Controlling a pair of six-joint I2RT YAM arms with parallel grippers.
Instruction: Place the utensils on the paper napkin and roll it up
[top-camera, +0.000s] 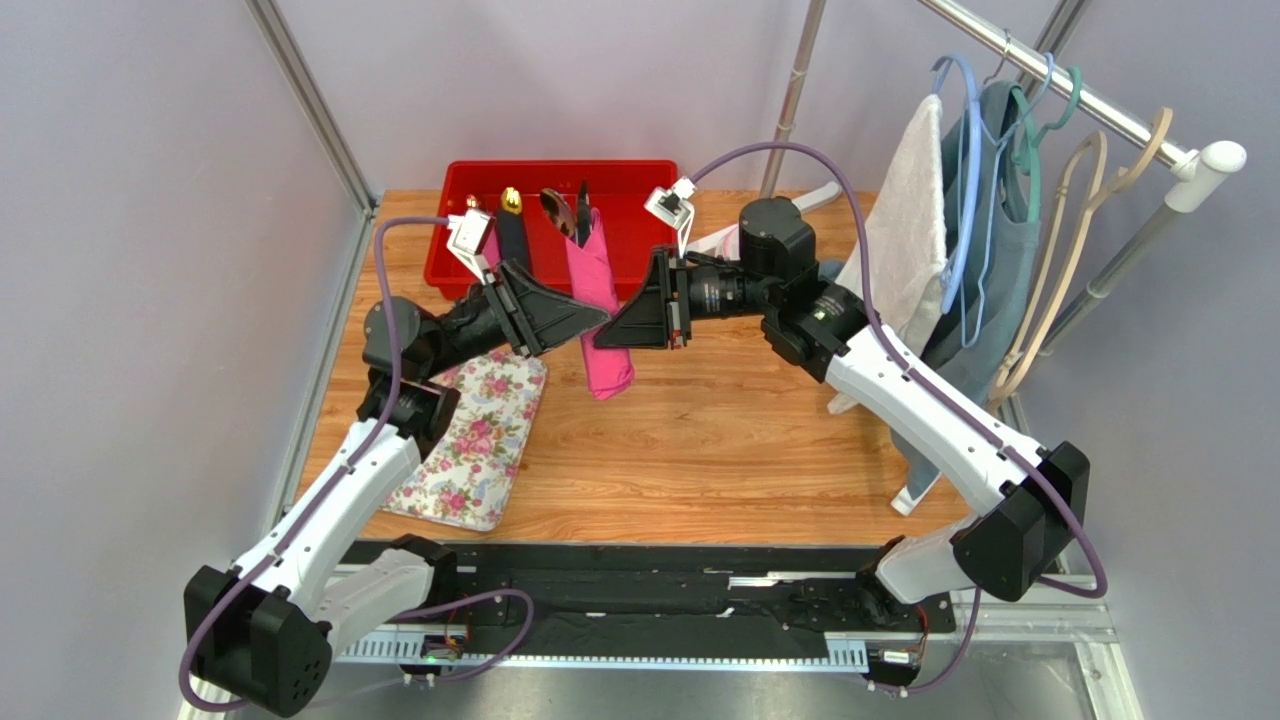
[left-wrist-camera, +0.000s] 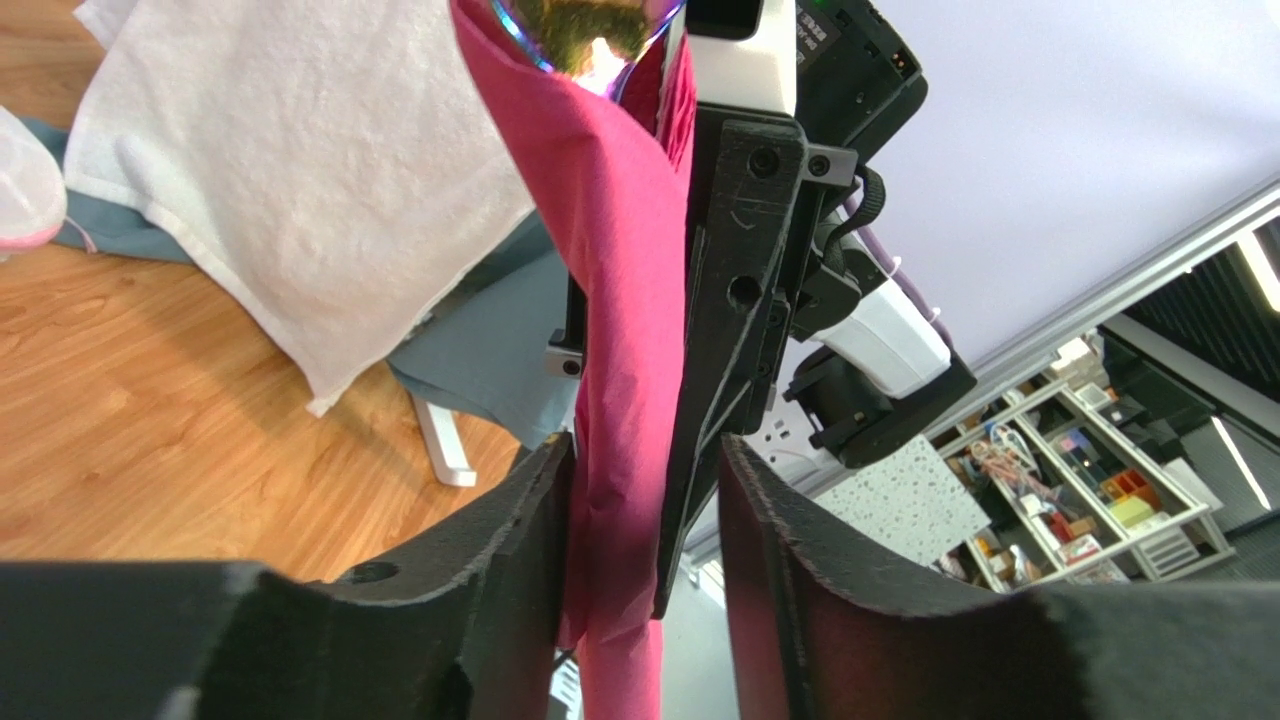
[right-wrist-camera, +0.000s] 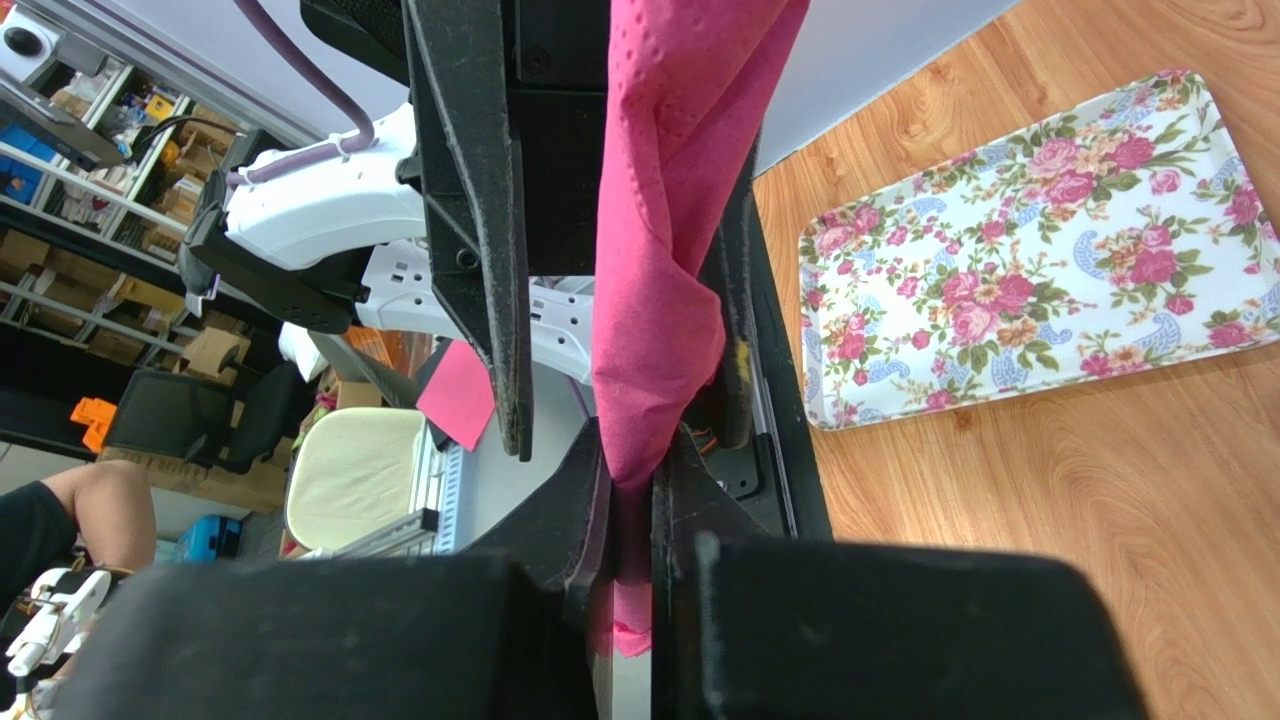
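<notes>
Top external: pink paper napkin (top-camera: 607, 368) looks rolled around the utensils (left-wrist-camera: 586, 30), held off the table (top-camera: 721, 435), right gripper (right-wrist-camera: 631, 480) clamped on it, left gripper (left-wrist-camera: 643, 480) half-open straddling it; probably only set-down left.

I count 3 paper napkins (top-camera: 607, 368), 1 red bin (top-camera: 556, 167), 1 floral tray (top-camera: 473, 443) and 1 white towel (top-camera: 909, 210)

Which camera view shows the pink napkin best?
The top external view: only it shows both ends of the napkin. Each wrist view shows just a close strip of it between black fingers.
</notes>
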